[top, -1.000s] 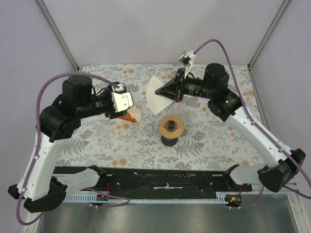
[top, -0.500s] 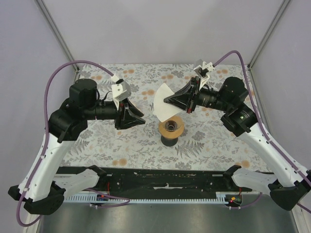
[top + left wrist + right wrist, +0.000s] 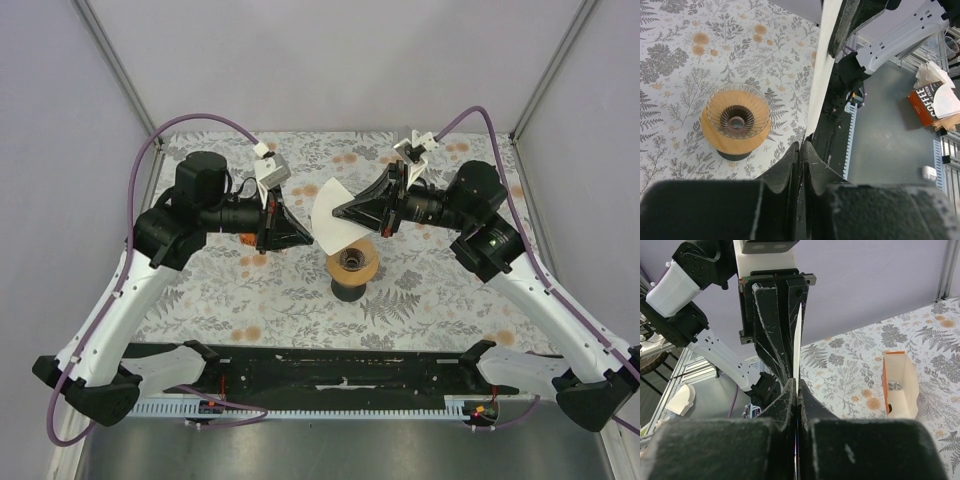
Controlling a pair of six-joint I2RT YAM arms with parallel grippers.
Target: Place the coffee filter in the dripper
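The coffee filter (image 3: 328, 232) hangs in the air over the middle of the worktop (image 3: 200, 300), folded flat and standing on edge, caught from one side only. The right arm's fingers (image 3: 342, 212) are pressed together on it, the paper running straight into the slit between their tips. The left arm's fingers (image 3: 305, 238) come in from the opposite side, drawn to a narrow slot, and as far as I can see they are just at the paper's lower edge, not holding it. The two sets of black fingers point at each other almost tip to tip, with only the sheet between them.

The dripper (image 3: 352, 260) stands upright on the flowered cloth just beneath and a little nearer the arm bases. Its tan rim and ribbed bowl face up, the dark hole showing in the centre. From above, the filter's lower corner overlaps the dripper's far rim, but the paper is above the bowl, not in it.

Behind the left arm, an open orange and white box (image 3: 900, 382) sits on the worktop, well away from the dripper. Past the worktop's edge, on a grey surface, lies a COFFEE pack (image 3: 926, 102) with some loose white paper on it.
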